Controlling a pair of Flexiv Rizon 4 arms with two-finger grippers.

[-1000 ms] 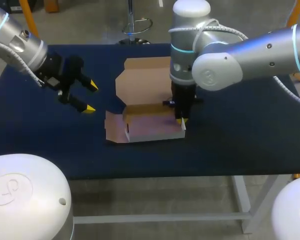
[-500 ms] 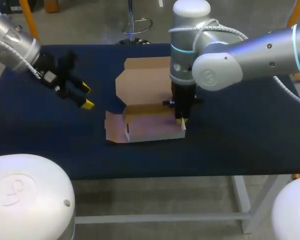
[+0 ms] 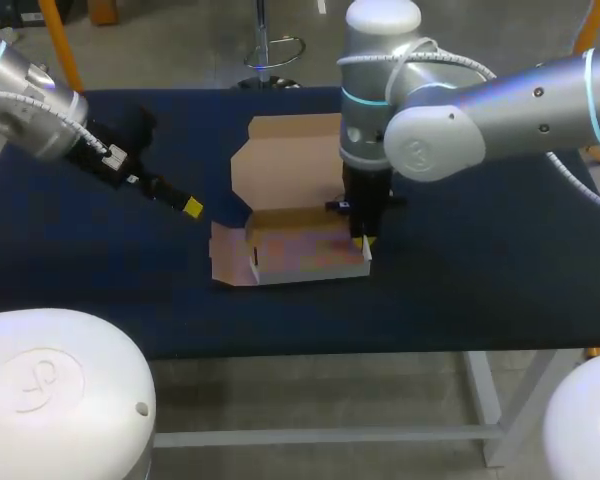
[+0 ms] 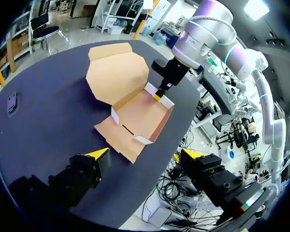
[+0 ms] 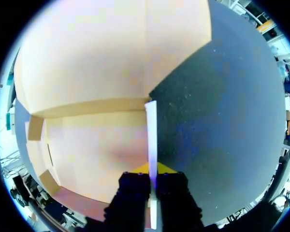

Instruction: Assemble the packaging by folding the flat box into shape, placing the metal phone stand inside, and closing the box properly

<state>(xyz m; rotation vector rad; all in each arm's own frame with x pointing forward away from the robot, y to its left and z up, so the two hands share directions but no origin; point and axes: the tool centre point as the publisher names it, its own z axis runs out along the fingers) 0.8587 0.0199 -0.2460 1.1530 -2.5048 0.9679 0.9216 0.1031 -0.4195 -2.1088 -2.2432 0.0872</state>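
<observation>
Box [image 3: 290,235] sits mid-frame in the head view on the table [image 3: 480,260]. Its tray is formed, the lid is laid back toward the top and one flap lies flat at lower left. Our right gripper [image 3: 364,243] points straight down onto the tray's right wall. Our left gripper [image 3: 185,205] hovers left of the box, apart from it. No stand shows inside the tray.

Over to the left wrist. The left gripper [image 4: 145,154] has its fingers spread wide with nothing between them, and the box [image 4: 135,111] is ahead. A dark item [image 4: 12,104] lies well apart from the box on the table [image 4: 53,96]; we cannot tell whether it's the stand. The danger, we judge, is that a wide-open hand going in low could shove the flat flap and skid the tray across that dark-blue top.

Right wrist: the right gripper [image 5: 152,169] is pinched on the thin white wall of the box [image 5: 101,140], one finger on each side. Any sideways pull could crease or tear it, we reckon. Speckled blue table [image 5: 222,111] runs just beside that wall, which looks like room enough to work.
</observation>
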